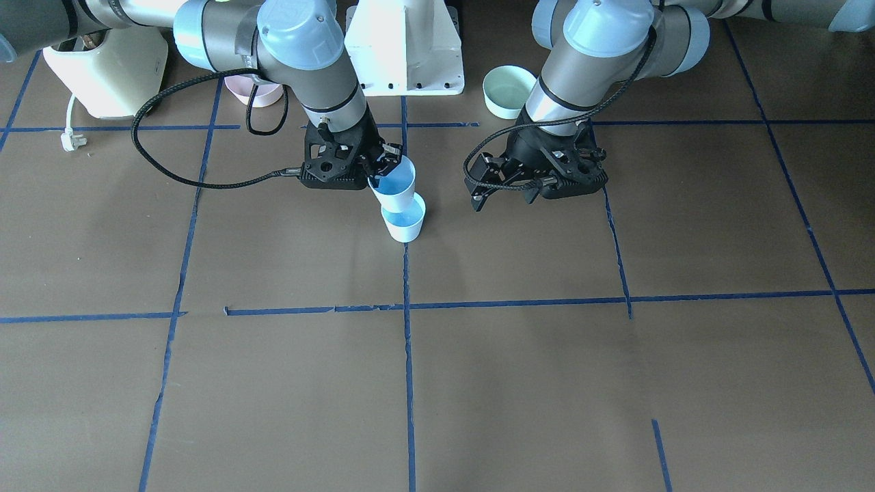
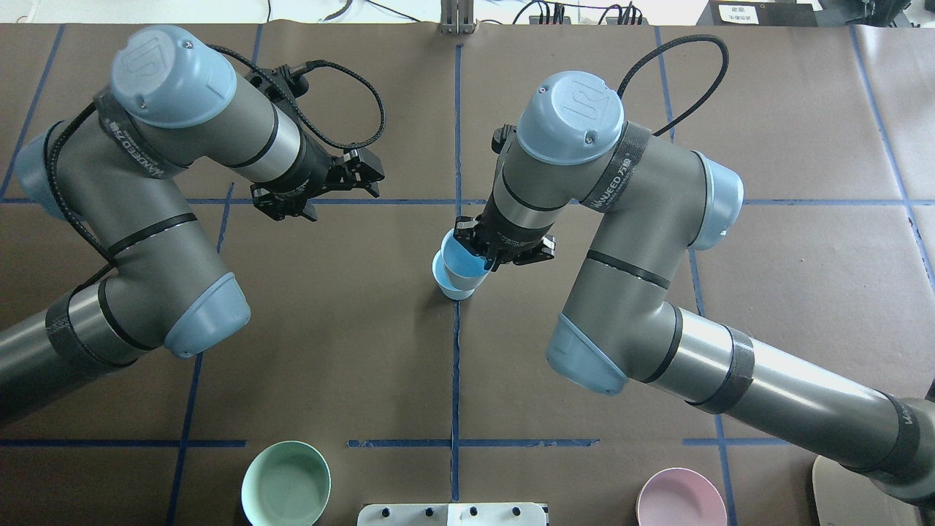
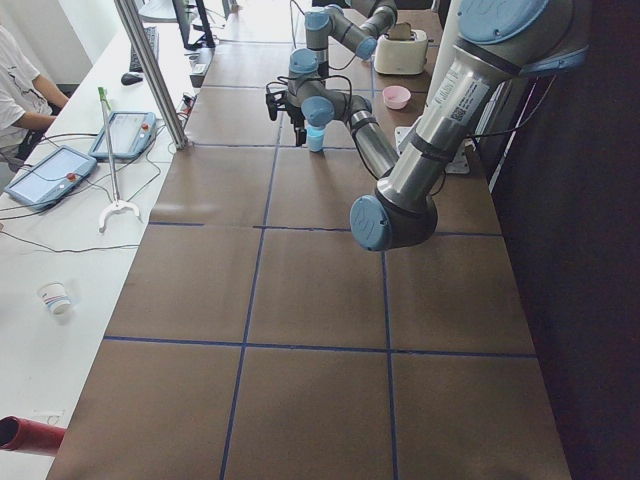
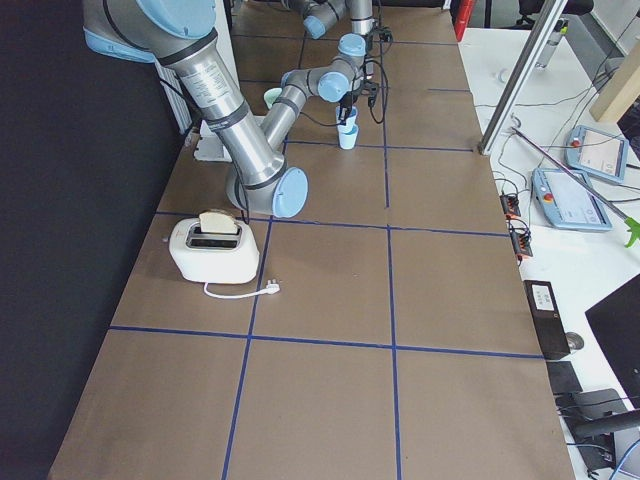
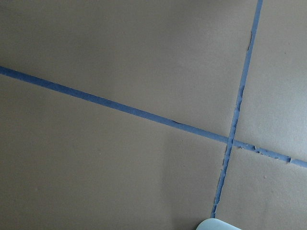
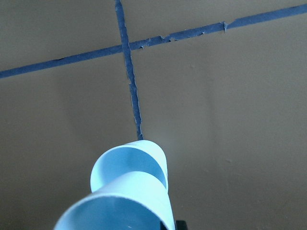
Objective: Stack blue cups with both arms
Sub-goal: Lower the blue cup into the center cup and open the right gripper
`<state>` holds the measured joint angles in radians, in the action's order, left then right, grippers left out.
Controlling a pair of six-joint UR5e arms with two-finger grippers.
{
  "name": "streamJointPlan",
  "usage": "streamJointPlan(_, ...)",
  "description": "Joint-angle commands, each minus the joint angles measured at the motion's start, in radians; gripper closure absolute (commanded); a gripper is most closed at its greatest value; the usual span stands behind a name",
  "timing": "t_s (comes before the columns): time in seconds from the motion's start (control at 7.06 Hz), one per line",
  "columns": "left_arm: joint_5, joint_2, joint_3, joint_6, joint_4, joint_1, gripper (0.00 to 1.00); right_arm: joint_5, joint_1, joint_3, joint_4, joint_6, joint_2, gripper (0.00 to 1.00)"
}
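Observation:
My right gripper [image 1: 384,164] is shut on the rim of one blue cup [image 1: 393,183] and holds it tilted. Its base sits at the mouth of the second blue cup [image 1: 405,220], which stands upright on the table's centre tape line. The overhead view shows the same: the right gripper [image 2: 480,252], the held cup [image 2: 462,261] and the lower cup [image 2: 447,286]. In the right wrist view the held cup [image 6: 120,208] overlaps the lower cup [image 6: 136,160]. My left gripper [image 1: 506,195] is open and empty, high over the table, apart from the cups; it also shows in the overhead view [image 2: 374,175].
A mint-green bowl [image 1: 507,90] and a pink bowl [image 1: 256,92] stand near the white base pedestal [image 1: 405,48]. A cream toaster [image 1: 109,68] with its plug [image 1: 72,140] sits beside my right arm. A pale rim [image 5: 218,224] shows at the left wrist view's bottom edge.

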<state>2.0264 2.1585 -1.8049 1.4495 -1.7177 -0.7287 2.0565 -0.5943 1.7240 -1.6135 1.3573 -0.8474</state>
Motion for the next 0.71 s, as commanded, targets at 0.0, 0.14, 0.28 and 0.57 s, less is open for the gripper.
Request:
streamJointPlan(0.0,0.000,-0.003,-0.001,0.005,0.001,0.000,0.00,-0.007,0.001,-0.030,0.048,0.005,0.001,0.47)
streamJointPlan(0.14,0.000,-0.003,-0.001,0.005,0.000,0.000,0.00,-0.015,0.001,-0.053,0.099,0.073,0.002,0.02)
streamJointPlan(0.28,0.000,-0.003,-0.001,0.006,0.001,0.000,0.00,-0.018,0.001,-0.057,0.124,0.083,0.004,0.01)
streamJointPlan(0.57,0.000,-0.003,-0.001,0.005,0.001,0.000,0.00,-0.016,-0.005,-0.044,0.124,0.082,0.010,0.01)
